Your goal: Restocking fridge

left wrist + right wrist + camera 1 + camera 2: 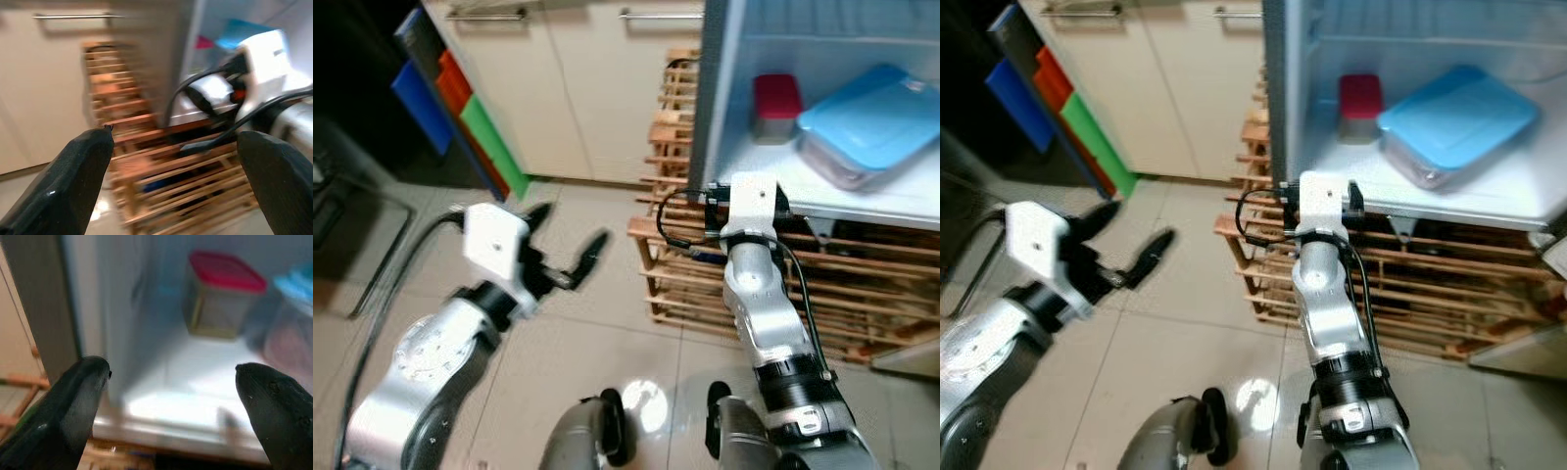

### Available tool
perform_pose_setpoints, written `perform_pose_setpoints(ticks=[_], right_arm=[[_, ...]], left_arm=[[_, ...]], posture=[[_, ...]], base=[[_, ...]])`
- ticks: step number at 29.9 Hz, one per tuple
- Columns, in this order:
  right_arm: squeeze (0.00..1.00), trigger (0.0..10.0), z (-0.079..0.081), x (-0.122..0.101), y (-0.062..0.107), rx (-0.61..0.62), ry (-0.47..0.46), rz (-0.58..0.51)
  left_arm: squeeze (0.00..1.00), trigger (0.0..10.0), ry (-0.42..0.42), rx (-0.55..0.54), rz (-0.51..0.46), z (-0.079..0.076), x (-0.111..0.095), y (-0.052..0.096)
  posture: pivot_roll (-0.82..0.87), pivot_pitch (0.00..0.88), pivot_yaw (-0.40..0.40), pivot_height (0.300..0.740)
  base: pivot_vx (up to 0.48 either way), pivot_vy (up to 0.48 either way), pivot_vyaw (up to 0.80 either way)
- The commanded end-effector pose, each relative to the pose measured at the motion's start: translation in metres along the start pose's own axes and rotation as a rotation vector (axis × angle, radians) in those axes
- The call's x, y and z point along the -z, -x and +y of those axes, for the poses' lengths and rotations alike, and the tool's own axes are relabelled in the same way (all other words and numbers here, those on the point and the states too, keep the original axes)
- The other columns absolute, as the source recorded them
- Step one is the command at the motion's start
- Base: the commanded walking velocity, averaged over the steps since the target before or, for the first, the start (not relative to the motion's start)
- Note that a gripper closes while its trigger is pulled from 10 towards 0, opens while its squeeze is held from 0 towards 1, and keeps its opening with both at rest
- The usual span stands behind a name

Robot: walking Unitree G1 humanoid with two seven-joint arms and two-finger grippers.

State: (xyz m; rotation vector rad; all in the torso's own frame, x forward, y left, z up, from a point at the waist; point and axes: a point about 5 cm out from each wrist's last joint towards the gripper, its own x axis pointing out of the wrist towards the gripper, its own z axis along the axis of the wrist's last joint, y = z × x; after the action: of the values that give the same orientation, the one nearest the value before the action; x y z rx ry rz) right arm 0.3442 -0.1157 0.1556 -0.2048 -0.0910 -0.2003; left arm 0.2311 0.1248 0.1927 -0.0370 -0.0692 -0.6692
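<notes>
Where shelf (862,201) ends, seemingly wooden rack (724,284) stands.

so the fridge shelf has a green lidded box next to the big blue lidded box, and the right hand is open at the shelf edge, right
Not quite: the small box has a red lid, not green, as the right wrist view shows. The rest holds: it sits beside the big blue lidded box on the fridge shelf, and the right hand is open at the shelf edge.

Motion blur smears the wooden rack (146,161) at centre of the left wrist view; the blue-lidded container (871,122) is partly hidden behind the right gripper
</notes>
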Motion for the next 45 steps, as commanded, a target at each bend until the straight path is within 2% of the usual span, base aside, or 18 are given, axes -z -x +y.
perform_pose_setpoints(ticks=[1, 5, 12, 21, 37, 45], right_arm=[[0.0, 10.0, -0.001, -0.002, -0.002, 0.026, 0.036, -0.033], [0.0, 10.0, -0.01, -0.014, -0.009, 0.087, 0.106, -0.123], [0.0, 10.0, -0.025, -0.017, -0.015, 0.148, 0.14, -0.168], [0.0, 10.0, -0.041, -0.012, -0.019, 0.18, 0.166, -0.168], [0.0, 10.0, -0.087, -0.001, -0.02, 0.278, 0.265, -0.155], [0.0, 10.0, -0.084, -0.002, -0.02, 0.25, 0.267, -0.168]], left_arm=[[0.0, 10.0, 0.011, 0.053, -0.001, -0.006, -0.003, -0.002], [0.0, 10.0, 0.035, 0.103, -0.008, -0.014, -0.006, -0.007], [0.0, 10.0, 0.048, 0.109, 0.015, -0.015, -0.005, -0.003], [0.0, 10.0, 0.062, 0.104, 0.028, -0.016, -0.003, -0.004], [0.0, 10.0, 0.08, 0.097, 0.05, -0.014, 0.001, -0.006], [0.0, 10.0, 0.081, 0.095, 0.056, -0.013, 0.003, -0.008]], posture=[[0.08, 0.386, 0.153, 0.74], [0.07, 0.401, 0.161, 0.74], [0.06, 0.407, 0.165, 0.74], [0.05, 0.405, 0.161, 0.74], [0.03, 0.401, 0.162, 0.74], [0.02, 0.404, 0.162, 0.74]], base=[[0.0, 0.0, 0.0], [0.0, 0.0, 0.0], [0.0, 0.0, 0.0], [0.0, 0.0, 0.0], [0.0, 0.0, 0.0], [0.0, 0.0, 0.0]])
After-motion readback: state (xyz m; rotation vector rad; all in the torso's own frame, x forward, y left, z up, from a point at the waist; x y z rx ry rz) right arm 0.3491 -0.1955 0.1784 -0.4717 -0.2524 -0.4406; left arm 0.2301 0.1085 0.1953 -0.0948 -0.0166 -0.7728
